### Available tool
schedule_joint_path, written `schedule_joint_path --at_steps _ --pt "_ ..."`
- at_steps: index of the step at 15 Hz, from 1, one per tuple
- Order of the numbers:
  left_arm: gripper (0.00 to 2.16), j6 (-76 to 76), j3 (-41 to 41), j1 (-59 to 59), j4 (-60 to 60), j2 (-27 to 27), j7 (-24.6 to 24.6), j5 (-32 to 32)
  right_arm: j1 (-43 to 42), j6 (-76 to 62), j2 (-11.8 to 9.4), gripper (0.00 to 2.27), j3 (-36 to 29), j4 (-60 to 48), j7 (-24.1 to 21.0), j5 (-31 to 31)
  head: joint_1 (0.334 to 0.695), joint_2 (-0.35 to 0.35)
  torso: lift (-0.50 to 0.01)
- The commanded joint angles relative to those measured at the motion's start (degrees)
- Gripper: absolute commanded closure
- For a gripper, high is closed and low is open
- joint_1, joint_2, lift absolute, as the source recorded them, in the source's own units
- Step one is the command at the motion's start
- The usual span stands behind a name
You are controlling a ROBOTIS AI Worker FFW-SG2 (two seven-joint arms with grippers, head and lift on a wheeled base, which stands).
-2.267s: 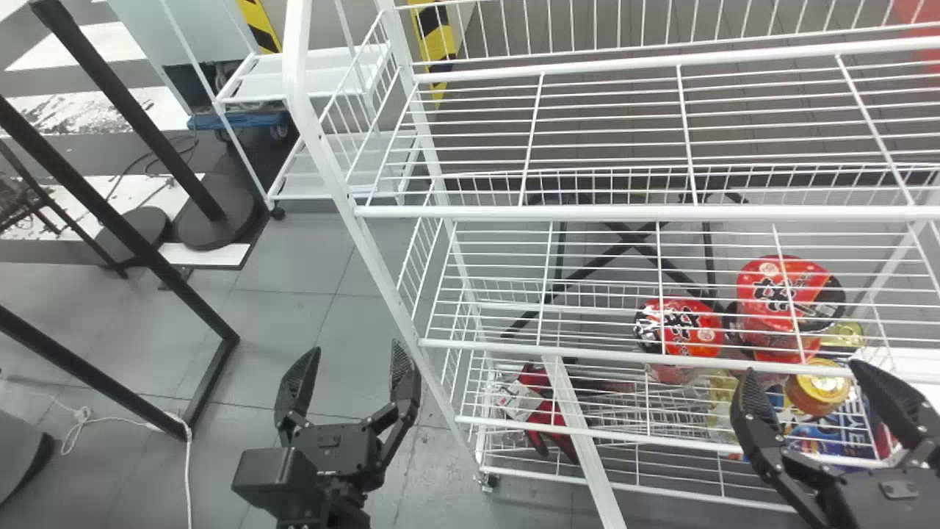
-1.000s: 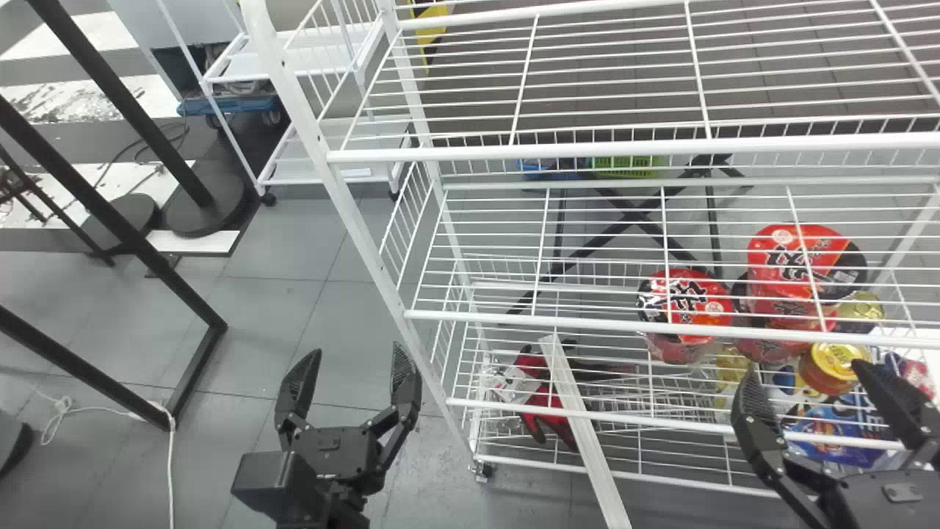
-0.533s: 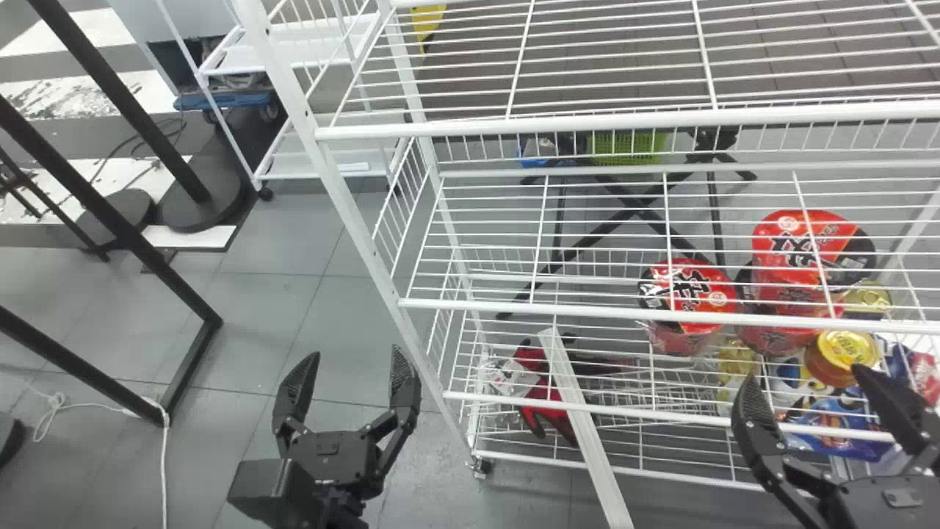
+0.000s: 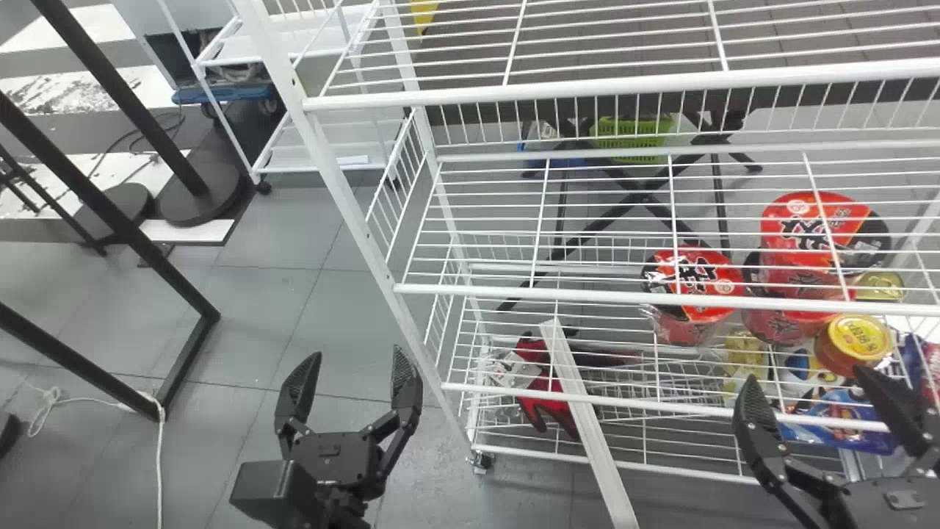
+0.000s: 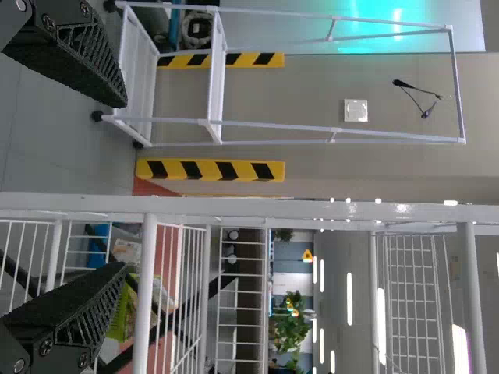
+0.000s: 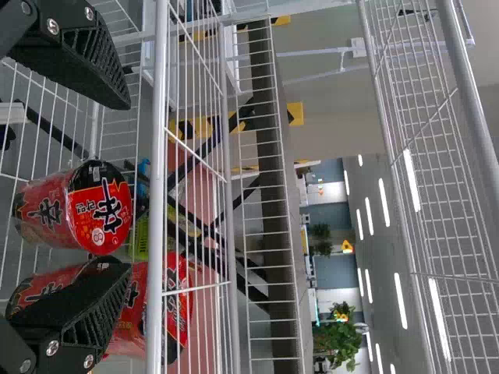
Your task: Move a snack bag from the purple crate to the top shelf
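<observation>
White wire rack (image 4: 558,90) sits higher in view; black left gripper (image 4: 357,352), right gripper (image 4: 805,373) gape wide. Blue glossy bag (image 4: 837,438), perhaps snack: light, slippery, crushable; pinch edge gently.

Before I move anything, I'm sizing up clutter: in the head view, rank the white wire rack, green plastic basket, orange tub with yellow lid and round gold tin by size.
1. White wire rack
2. Green plastic basket and orange tub with yellow lid: too alike to rank
3. Round gold tin
</observation>
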Motion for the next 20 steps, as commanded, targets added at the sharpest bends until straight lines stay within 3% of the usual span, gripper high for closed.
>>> schedule_joint_path --at_steps 1,20 --pt "0.08 0.1 0.0 -0.3 0.2 0.0 0.0 0.0 -0.4 0.0 0.0 0.08 0.0 0.3 0.0 0.0 0.695 0.252 -0.350" --pt "0.08 0.1 0.0 -0.9 1.1 -0.1 0.0 0.0 -1.1 0.2 0.0 0.08 0.0 1.4 0.0 -0.1 0.695 0.250 -0.426"
